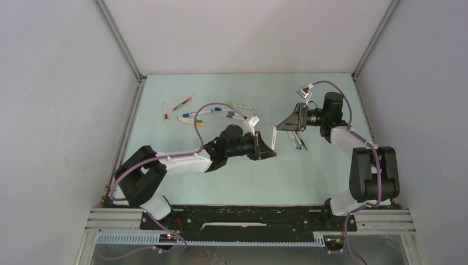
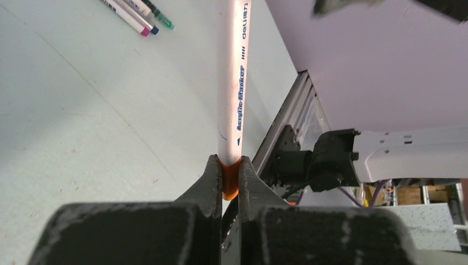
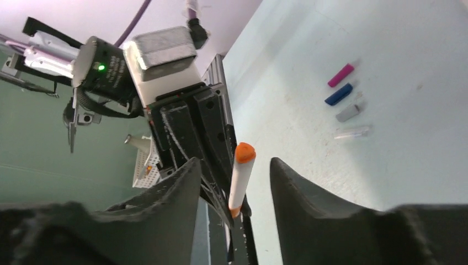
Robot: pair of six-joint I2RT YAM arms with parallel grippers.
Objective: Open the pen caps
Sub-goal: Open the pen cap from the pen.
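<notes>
The pen [image 2: 234, 83], white with an orange piece at each end, is held at a slant in the air over the middle of the surface [image 1: 265, 91]. Its barrel reads "acrylic Marker" in blue and "deli" in grey. The left end effector [image 2: 229, 168] is clenched on the pen's lower orange end. The right end effector [image 3: 234, 165] is released, with one finger on either side of the upper end and not touching it. Four loose caps [image 3: 338, 94], pink, blue, grey and clear, lie in a row on the surface. More pens [image 1: 190, 115] lie scattered at the far left. The surface is pale green, and plain pale walls [image 1: 55, 110] enclose it on three sides.
</notes>
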